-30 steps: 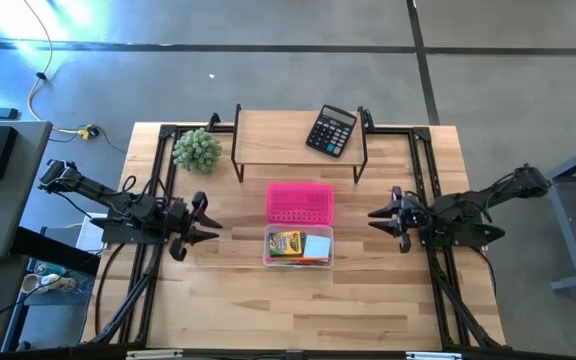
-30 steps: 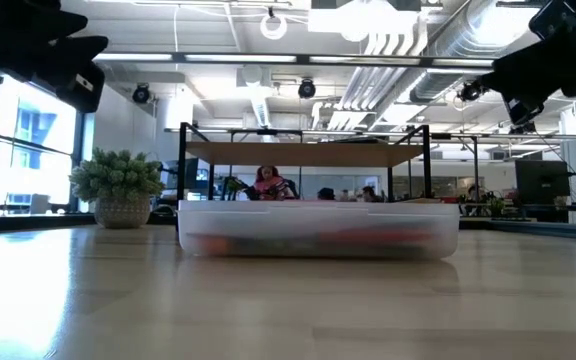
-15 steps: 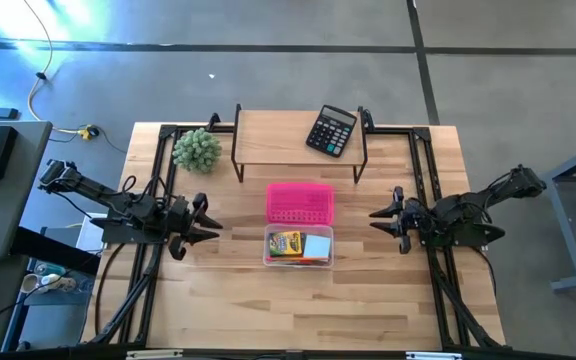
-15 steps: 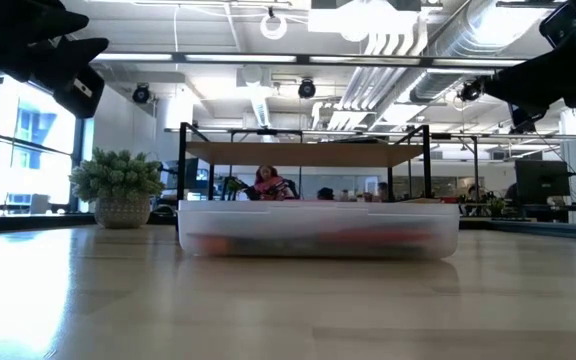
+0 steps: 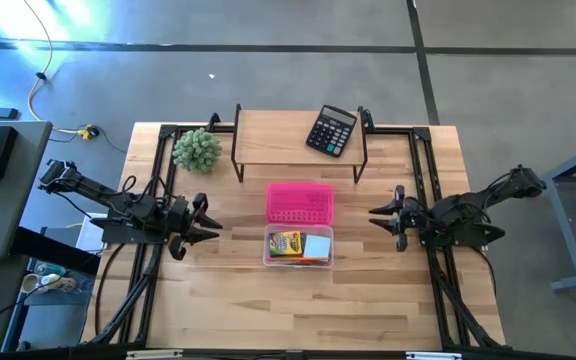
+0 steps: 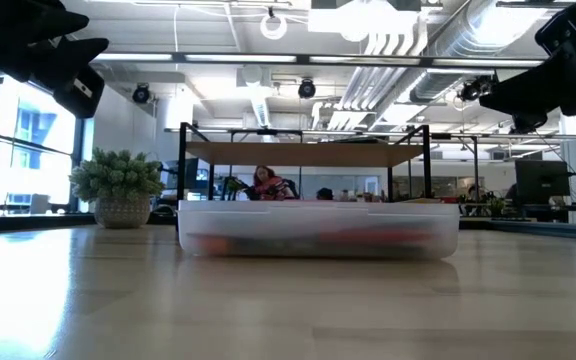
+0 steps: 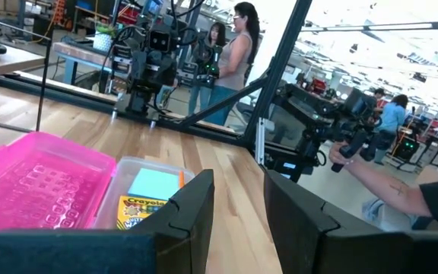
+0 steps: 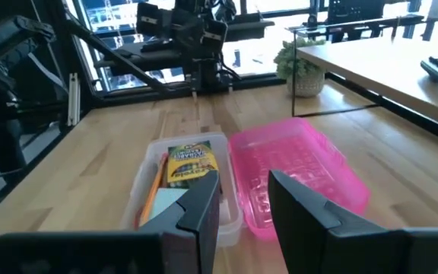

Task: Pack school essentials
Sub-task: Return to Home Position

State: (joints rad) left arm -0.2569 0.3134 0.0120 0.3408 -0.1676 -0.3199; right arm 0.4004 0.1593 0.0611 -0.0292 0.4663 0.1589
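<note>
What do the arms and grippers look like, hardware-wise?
The left arm and the right arm are both matte black, built of slim jointed links. The left gripper and the right gripper each have two flat, angular dark fingers with a stepped inner edge. Dark cables trail below the arms. Small white labels show.

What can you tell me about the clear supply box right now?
The clear supply box is a shallow see-through plastic tray, lying flat on the wooden table near its middle, in front of the shelf. Its pink lid lies open and flat against its shelf-side edge. Inside show a yellow-green crayon box, a light-blue notepad and an orange pencil.
</note>
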